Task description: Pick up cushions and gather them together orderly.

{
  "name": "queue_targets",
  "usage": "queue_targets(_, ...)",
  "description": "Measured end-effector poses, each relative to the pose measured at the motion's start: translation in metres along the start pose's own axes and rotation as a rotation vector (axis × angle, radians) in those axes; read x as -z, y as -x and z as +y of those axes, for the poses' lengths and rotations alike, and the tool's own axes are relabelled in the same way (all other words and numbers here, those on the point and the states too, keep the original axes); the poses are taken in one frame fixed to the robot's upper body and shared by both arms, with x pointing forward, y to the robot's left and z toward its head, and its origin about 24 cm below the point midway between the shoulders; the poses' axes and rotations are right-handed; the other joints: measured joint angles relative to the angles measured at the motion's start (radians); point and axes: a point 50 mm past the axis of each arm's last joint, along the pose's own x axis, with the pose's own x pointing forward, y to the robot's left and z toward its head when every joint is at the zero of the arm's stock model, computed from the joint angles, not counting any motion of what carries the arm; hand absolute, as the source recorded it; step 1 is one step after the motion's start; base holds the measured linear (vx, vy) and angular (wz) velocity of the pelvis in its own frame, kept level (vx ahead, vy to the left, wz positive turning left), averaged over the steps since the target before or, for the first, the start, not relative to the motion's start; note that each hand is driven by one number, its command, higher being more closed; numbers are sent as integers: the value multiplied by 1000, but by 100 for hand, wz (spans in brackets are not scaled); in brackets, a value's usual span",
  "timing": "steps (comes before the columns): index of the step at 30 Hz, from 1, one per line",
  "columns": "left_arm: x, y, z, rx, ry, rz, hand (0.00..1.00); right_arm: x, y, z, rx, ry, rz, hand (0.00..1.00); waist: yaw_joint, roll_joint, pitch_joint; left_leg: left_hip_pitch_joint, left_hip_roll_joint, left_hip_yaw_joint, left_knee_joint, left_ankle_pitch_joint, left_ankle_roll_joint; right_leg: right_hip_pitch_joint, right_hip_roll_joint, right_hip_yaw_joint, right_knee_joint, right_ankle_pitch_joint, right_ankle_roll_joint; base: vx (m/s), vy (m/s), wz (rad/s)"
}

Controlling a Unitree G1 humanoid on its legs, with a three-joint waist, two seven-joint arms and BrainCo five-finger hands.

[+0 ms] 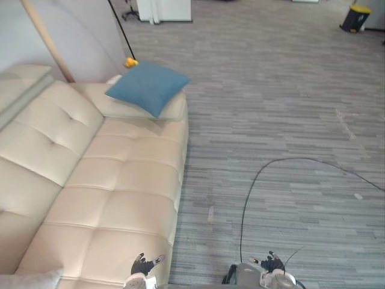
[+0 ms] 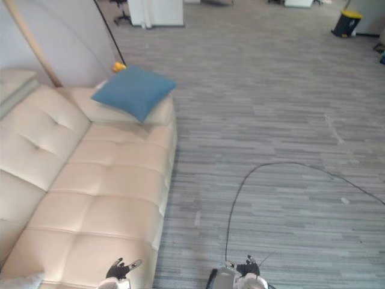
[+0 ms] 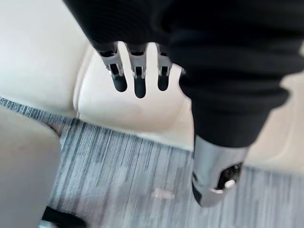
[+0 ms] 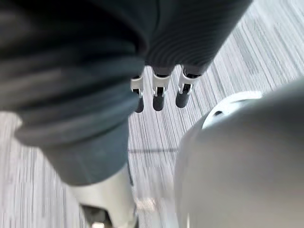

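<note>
A blue cushion lies tilted on the far armrest of the cream leather sofa. The corner of a pale grey cushion shows on the sofa's near end. My left hand hangs low over the sofa's front edge, far from the blue cushion. Its fingers are straight and hold nothing. My right hand hangs over the carpet to the right of the sofa, and its fingers are relaxed and empty.
A small yellow object sits behind the blue cushion. A wooden pole leans at the wall behind the sofa. Grey striped carpet spreads to the right, with a white cabinet and a yellow-and-black bin far off.
</note>
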Motion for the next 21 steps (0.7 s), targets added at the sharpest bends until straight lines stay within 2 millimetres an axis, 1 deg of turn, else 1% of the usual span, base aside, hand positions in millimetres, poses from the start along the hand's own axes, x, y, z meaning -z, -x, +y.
queue_targets(1,1,0,0,-1,-1,6,0,2,0,-3,8,-16,10,0,-7,-7,2,9,3,-22,25,-9,-16,5,2,6,23,30,-8,399,-369,17)
queue_targets(2,3,0,-6,14,5,19,0,2,-1,-11,34,-22,19,0,-15,24,1,-10,33,-51,124,4,-50,39,26,-21,20,6,-26,331,-286,1)
queue_targets(3,2,1,-13,24,31,15,0,5,-1,-16,47,-18,27,0,-12,33,1,-71,44,-59,272,49,-122,67,45,-20,6,-15,-40,418,-357,-11)
queue_targets(4,1,1,-13,21,37,8,0,5,-1,-18,52,-15,28,0,-9,42,4,-119,53,-62,373,91,-150,88,54,-28,-10,-23,-49,440,-317,-10)
queue_targets(5,-1,1,-15,26,39,4,0,4,-1,-18,51,-13,22,0,-12,54,12,-208,76,-57,559,204,-185,142,72,-37,-46,-40,-64,524,-339,5)
queue_targets(6,-3,0,-15,28,40,-5,0,6,-1,-19,56,-22,28,0,-13,62,21,-259,100,-31,674,201,-176,191,83,-43,-77,-49,-76,513,-311,11)
queue_targets(7,-6,0,-16,30,40,-18,0,8,0,-19,61,-31,38,0,-12,56,31,-309,116,26,758,162,-143,266,87,-49,-121,-52,-82,415,-222,5)
queue_targets(8,-8,0,-15,28,39,-23,0,9,0,-17,63,-45,44,0,-7,51,34,-338,119,70,767,134,-136,319,85,-50,-160,-52,-83,314,-160,-2)
queue_targets(9,-8,0,-14,28,38,-27,0,9,0,-17,63,-52,44,0,-6,49,35,-352,118,96,758,123,-129,346,84,-52,-182,-51,-83,372,-165,-3)
queue_targets(10,-10,-1,-14,28,36,-34,0,8,0,-16,66,-73,42,0,-6,49,35,-392,111,151,687,97,-121,402,83,-57,-232,-51,-82,319,-101,-3)
queue_targets(11,-11,-1,-14,31,37,-40,0,3,-2,-14,62,-85,32,0,-5,49,36,-417,102,182,600,89,-105,436,83,-58,-262,-52,-81,378,-73,-2)
queue_targets(12,-13,-1,-15,36,31,-45,0,-1,-3,-14,63,-102,23,0,-5,48,40,-429,71,199,420,93,-105,471,83,-59,-300,-54,-75,374,-16,-5)
queue_targets(13,-12,-1,-16,38,28,-44,0,-3,-3,-14,64,-106,16,0,-3,49,40,-420,37,192,202,128,-109,499,85,-57,-333,-63,-63,329,21,-5)
queue_targets(14,-12,0,-16,40,27,-42,0,-4,-3,-14,66,-105,13,0,-1,53,42,-420,25,188,94,163,-113,515,91,-54,-350,-69,-58,355,78,-10)
queue_targets(15,-12,0,-18,47,24,-44,0,-5,-3,-16,69,-101,11,0,3,66,41,-426,23,179,-25,230,-115,537,110,-48,-370,-84,-49,306,100,-17)
queue_targets(16,-14,-1,-19,52,27,-48,0,-4,-3,-16,70,-100,13,0,8,65,42,-426,24,176,-22,283,-101,547,113,-39,-372,-94,-40,430,147,-34)
queue_targets(17,-16,-2,-16,51,17,-55,0,-2,-3,-12,60,-101,22,0,18,43,42,-411,5,183,-19,339,-46,567,95,-17,-364,-119,-22,483,130,-29)
queue_targets(18,-18,-3,-11,45,0,-59,0,-1,-2,-7,48,-102,25,0,13,13,37,-407,-30,189,15,283,-10,570,56,-11,-320,-150,-6,502,102,-20)
queue_targets(19,-19,-3,-10,44,0,-60,0,3,-1,-9,52,-99,35,0,10,5,36,-407,-39,190,32,262,1,562,46,-4,-284,-154,1,505,98,-2)
queue_targets(20,-17,-3,-9,40,-8,-51,0,9,0,-12,60,-91,48,0,8,-5,32,-391,-51,192,52,219,18,500,26,25,-113,-165,22,490,132,4)
queue_targets(21,-15,-3,-9,41,-12,-44,0,12,0,-11,53,-74,59,0,8,0,28,-355,-66,191,49,192,14,407,6,64,136,-152,94,485,155,9)
